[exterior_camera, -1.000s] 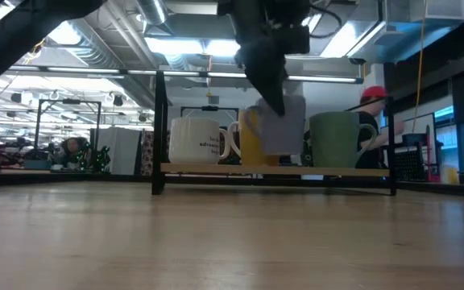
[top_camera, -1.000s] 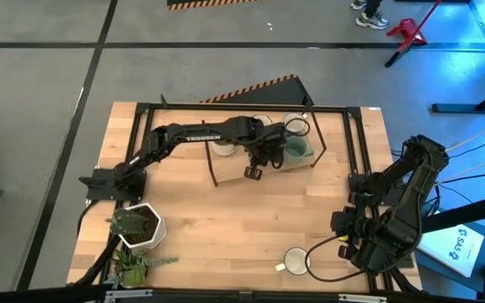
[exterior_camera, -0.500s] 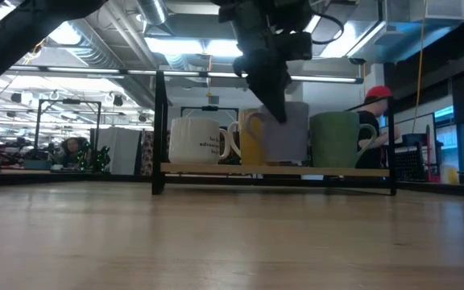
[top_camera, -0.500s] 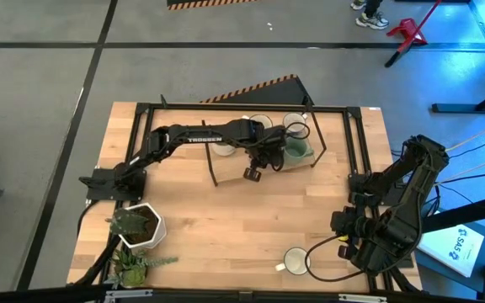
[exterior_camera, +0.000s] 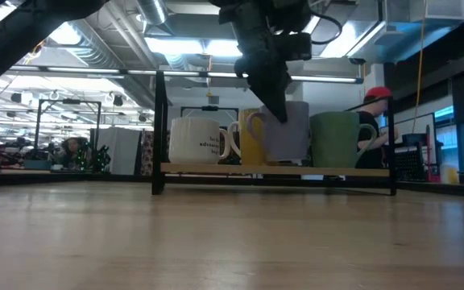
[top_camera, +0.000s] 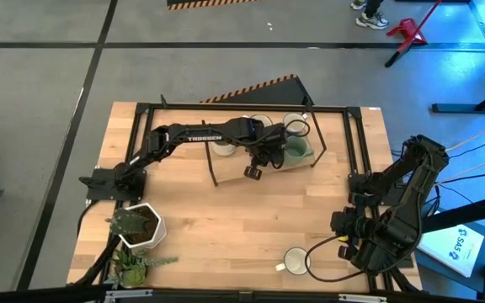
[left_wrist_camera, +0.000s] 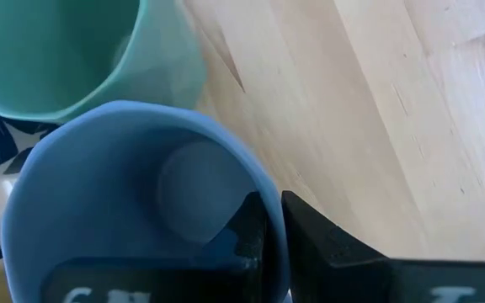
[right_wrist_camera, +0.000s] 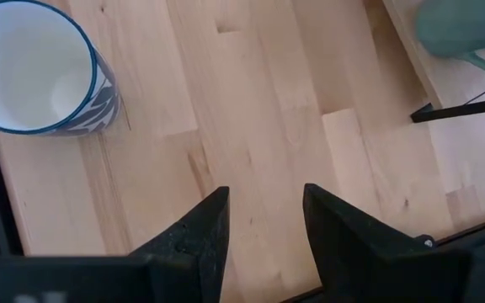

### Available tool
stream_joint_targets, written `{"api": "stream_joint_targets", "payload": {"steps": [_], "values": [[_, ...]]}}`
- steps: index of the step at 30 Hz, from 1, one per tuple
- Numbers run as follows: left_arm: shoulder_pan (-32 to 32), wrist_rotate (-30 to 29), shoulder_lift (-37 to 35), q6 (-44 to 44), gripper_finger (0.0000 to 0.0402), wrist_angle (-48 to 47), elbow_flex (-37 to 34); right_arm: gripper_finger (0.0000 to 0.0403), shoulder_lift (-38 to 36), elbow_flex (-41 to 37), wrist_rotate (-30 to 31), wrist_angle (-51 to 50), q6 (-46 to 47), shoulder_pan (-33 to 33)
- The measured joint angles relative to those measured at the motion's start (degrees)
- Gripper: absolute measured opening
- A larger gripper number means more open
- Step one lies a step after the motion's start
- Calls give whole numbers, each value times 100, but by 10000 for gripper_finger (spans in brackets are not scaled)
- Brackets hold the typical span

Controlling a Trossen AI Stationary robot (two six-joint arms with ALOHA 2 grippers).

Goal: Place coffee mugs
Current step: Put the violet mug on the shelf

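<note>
A lavender mug (exterior_camera: 290, 133) stands upright on the rack's wooden shelf (exterior_camera: 216, 170), between an olive-yellow mug (exterior_camera: 250, 141) and a green mug (exterior_camera: 337, 139); a white mug (exterior_camera: 198, 141) stands further along. My left gripper (exterior_camera: 276, 105) reaches down from above and is shut on the lavender mug (left_wrist_camera: 125, 194), beside a teal mug (left_wrist_camera: 57, 50). My right gripper (right_wrist_camera: 263, 219) hovers open near the table's right near corner. A white mug with a blue pattern (right_wrist_camera: 32, 67) stands on the table just ahead of it (top_camera: 295, 261). My left gripper holds the lavender mug by its rim and wall (left_wrist_camera: 272, 215), one finger (left_wrist_camera: 247, 231) inside the mug and one (left_wrist_camera: 318, 244) outside. The fingers come from above, slanting down. The mug is upright, its base down at the shelf, level with the neighbouring mugs.
The black metal rack frame (top_camera: 226, 108) spans the far part of the table, with a post (exterior_camera: 159, 133) at its end. A white plant pot (top_camera: 141, 225) with greenery sits near the table's left near corner. Bare wood (top_camera: 242, 219) lies mid-table. A person shows in the room behind.
My left gripper has moved down a little with the lavender mug. The mug, tilted and slightly raised a second ago, now stands upright with its base at the shelf beside the green mug. The hold has stayed shut.
</note>
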Motion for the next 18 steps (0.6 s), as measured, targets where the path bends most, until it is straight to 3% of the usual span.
{"api": "stream_joint_targets", "payload": {"steps": [18], "values": [[31, -30, 0, 24, 20, -41, 0, 143, 0, 0, -97, 111, -23, -1]]}}
